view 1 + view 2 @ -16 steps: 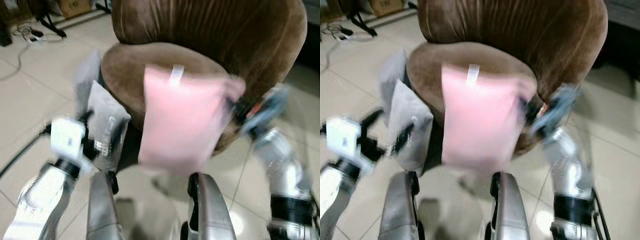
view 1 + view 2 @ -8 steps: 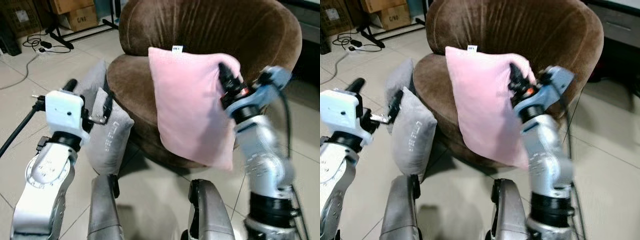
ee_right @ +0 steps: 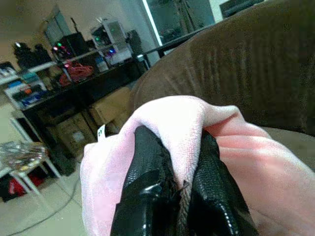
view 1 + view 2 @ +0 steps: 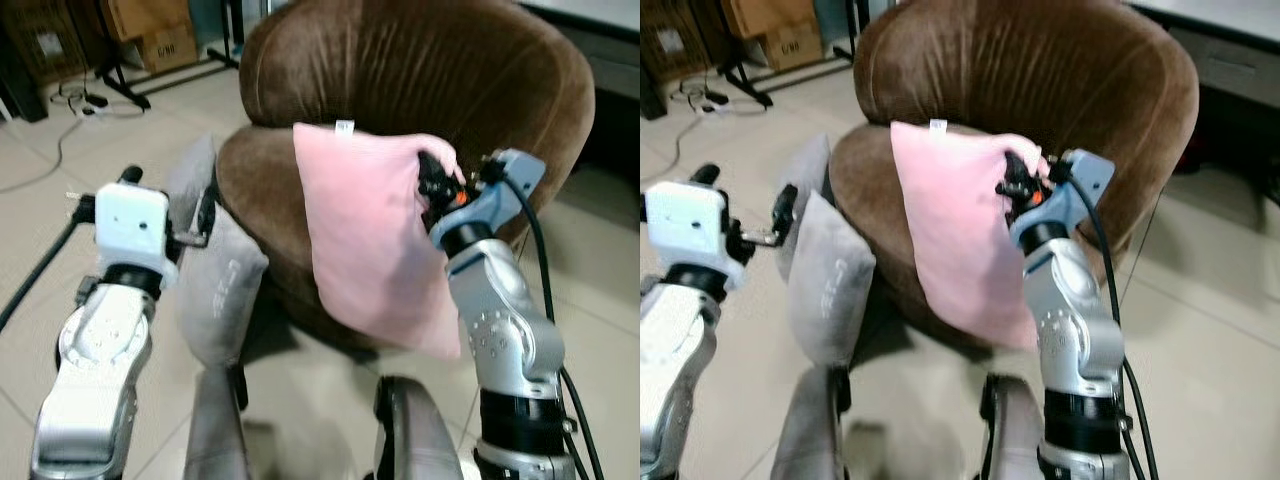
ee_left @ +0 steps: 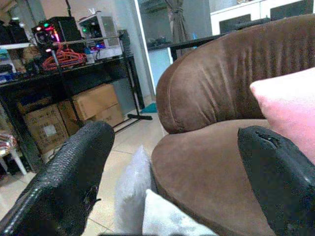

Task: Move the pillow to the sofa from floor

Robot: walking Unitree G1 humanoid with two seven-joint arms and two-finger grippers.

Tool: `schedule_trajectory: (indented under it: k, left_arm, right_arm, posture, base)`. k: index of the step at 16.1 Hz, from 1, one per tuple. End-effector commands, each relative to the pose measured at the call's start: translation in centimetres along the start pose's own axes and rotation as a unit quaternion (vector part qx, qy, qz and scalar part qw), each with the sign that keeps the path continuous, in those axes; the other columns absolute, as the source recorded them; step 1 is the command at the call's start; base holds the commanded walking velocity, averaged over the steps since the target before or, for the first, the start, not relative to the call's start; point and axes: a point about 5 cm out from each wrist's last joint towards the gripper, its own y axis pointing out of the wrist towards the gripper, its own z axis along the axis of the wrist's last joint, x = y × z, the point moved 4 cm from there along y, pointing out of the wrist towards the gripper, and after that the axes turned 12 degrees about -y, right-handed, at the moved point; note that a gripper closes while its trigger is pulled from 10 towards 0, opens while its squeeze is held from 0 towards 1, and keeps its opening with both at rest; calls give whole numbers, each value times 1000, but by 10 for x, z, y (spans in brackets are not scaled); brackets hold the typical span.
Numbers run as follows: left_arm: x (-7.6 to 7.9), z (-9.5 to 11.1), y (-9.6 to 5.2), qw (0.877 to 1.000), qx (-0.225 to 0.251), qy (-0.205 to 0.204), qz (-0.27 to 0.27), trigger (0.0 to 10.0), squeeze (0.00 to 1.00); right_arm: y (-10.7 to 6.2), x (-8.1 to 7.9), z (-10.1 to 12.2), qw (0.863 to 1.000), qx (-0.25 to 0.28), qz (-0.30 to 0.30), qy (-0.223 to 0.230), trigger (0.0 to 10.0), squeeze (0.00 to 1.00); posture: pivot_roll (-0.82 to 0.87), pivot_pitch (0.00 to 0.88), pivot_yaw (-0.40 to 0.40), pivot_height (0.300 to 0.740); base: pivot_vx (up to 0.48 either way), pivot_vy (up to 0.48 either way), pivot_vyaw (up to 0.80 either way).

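Right pincer pinches top corner of pink pillow, fingers squeezed tight on cloth. Pillow now higher and closer to sofa than moment ago; blur gone. Pillow hangs off floor, its top over seat, its low end below seat edge. Means lift done, drop onto seat comes next, I think. Left pincer wide open, holds nothing, near grey pillows leaning on sofa.
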Motion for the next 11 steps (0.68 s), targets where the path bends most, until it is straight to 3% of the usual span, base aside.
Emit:
schedule_trajectory:
  k: [1,5,11]
  left_arm:
    - [4,0,1,1000,1,4,-4,10000,0]
    - [0,-11,-3,1000,-13,8,1,10000,0]
    - [6,-10,1,1000,-2,6,-11,10000,0]
  right_arm:
    - [-1,5,-1,1000,2,-14,-16,10000,0]
    - [-7,16,-7,999,-5,-33,-31,10000,0]
    - [-12,21,-7,999,-4,-45,-30,10000,0]
  posture:
    - [89,0,-71,611]
    - [83,0,-66,656]
    - [76,0,-46,716]
  base:
    - [0,0,0]
    - [0,0,0]
    - [0,0,0]
